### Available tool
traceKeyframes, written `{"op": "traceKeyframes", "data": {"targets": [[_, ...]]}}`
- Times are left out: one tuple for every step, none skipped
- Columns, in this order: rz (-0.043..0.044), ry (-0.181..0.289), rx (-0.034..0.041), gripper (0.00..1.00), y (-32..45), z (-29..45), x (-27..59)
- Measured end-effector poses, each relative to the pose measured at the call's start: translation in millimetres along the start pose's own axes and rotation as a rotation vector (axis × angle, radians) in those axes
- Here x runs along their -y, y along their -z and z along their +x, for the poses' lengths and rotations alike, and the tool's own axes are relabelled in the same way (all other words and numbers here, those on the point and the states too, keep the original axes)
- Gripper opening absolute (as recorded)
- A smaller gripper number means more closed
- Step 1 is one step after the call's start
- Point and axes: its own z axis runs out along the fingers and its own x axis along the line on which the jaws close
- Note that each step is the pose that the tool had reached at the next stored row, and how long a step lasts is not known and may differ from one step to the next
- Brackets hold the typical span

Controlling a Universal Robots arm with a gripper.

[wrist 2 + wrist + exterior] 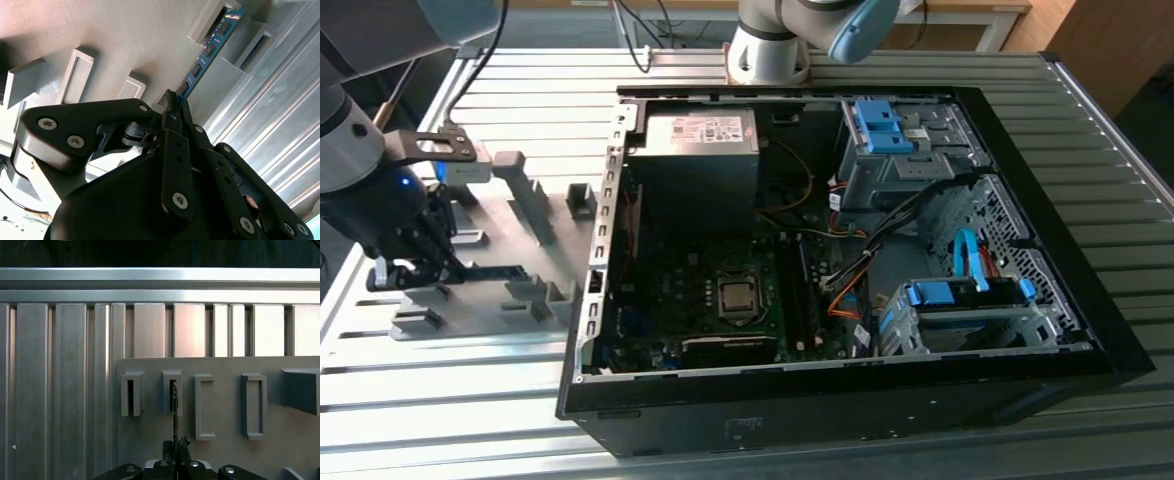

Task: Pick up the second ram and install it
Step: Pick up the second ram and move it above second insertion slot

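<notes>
One ram [210,47], one grey holder block [534,215], one open computer case [854,405], one hand [174,100].

Ribbed metal table [520,70] carries everything; grey slotted holder plate [520,285] lies flat at the exterior view's left; open black computer case [854,415] just beside it; arm's base [767,60] at the far edge.

Open black computer case [854,425], grey slotted holder block [520,262] beside it, ribbed metal table [440,405]
</notes>
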Motion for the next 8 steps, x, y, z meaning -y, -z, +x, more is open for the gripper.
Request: {"op": "traceKeyframes", "data": {"targets": [[0.0001,0.000,0.0001,0.14,0.6,0.0,0.0],[0.0000,0.000,0.0000,0.14,1.3,0.0,0.0],[0.0000,0.000,0.0000,0.14,1.9,0.0,0.0],[0.0000,0.000,0.0000,0.14,2.5,0.0,0.1],[-0.0001,0.000,-0.0001,0.14,3.1,0.0,0.1],[0.0000,0.000,0.0000,0.14,3.6,0.0,0.1],[-0.0001,0.000,0.0000,0.14,4.2,-0.1,0.1],[0.0000,0.000,0.0000,0.14,4.8,-0.1,0.1]]}}
